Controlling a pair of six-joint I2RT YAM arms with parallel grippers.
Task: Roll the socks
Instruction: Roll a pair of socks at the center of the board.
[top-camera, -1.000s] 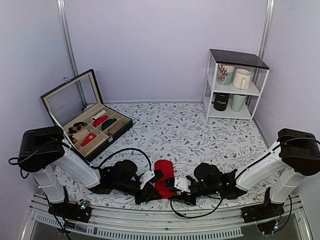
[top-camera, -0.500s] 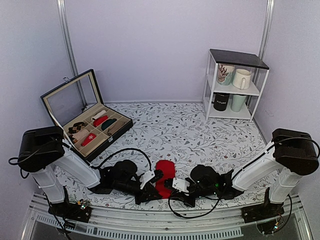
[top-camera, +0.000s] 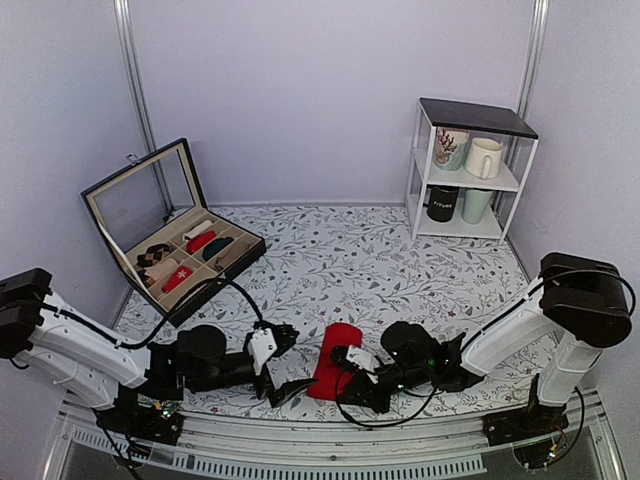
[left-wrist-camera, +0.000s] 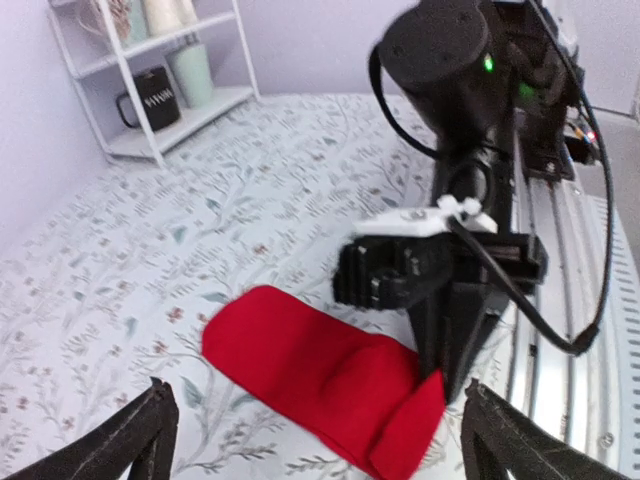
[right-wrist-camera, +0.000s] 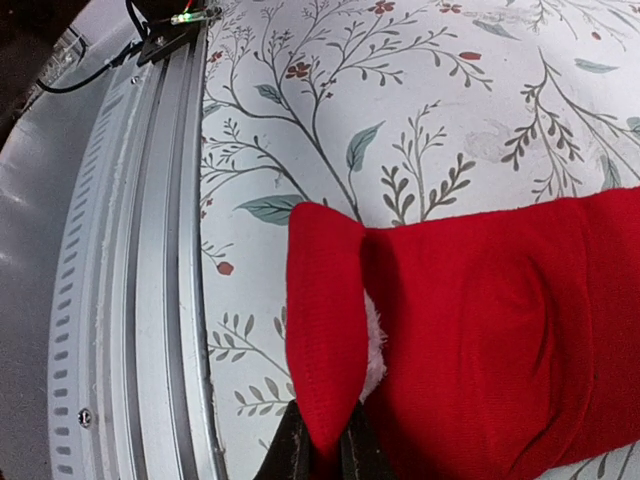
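1. Right wrist view: the socks (right-wrist-camera: 480, 330) are lying flat on the floral tablecloth (right-wrist-camera: 400, 120). Their near end is standing folded up and over, with a bit of white showing inside the fold.
2. I am clamping my right pincer (right-wrist-camera: 322, 445) on that folded edge, with the fingers pressed together and red fabric caught between them.
3. In the top external view the socks are lying as a red strip near the front edge of the table, between my two arms. Their rounded far end is resting flat on the cloth.
4. I am holding my left pincer (top-camera: 285, 362) spread wide, just to the left of the socks and apart from them. In the left wrist view its fingertips (left-wrist-camera: 150, 430) are sitting at the two lower corners, with the red strip lying ahead between them.
5. The metal rail (right-wrist-camera: 140, 250) is running along the table edge, just beside the folded end.
6. The box (top-camera: 205, 290) is sitting at the far left with its lid standing open and several rolls in its compartments, well apart from the socks.
7. The shelf (top-camera: 475, 117) is standing at the far right, carrying mugs (top-camera: 483, 157) on two levels.
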